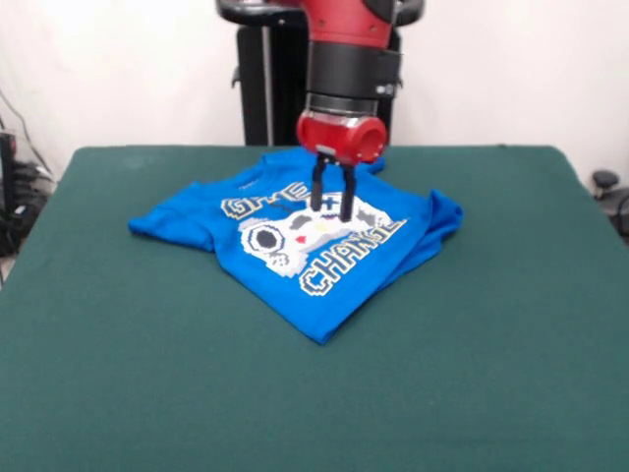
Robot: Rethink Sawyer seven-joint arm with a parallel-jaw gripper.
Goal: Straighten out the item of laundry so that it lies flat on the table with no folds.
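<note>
The bright blue T-shirt lies on the far middle of the dark green table, print side up. It is turned at an angle, and its right side and far edge are bunched and folded. The white controller print and "GAME CHANGER" lettering show, partly creased. My gripper comes down at a tilt from above over the upper part of the print. Its two black fingers stand apart with blue cloth showing between them, so it is open. The tips are over the cloth. I cannot tell if they touch it.
The robot's black pedestal stands behind the table's far edge. Cables and dark gear sit off the left edge. A small dark object sits off the right edge. Green felt surrounds the shirt on all sides but the far one.
</note>
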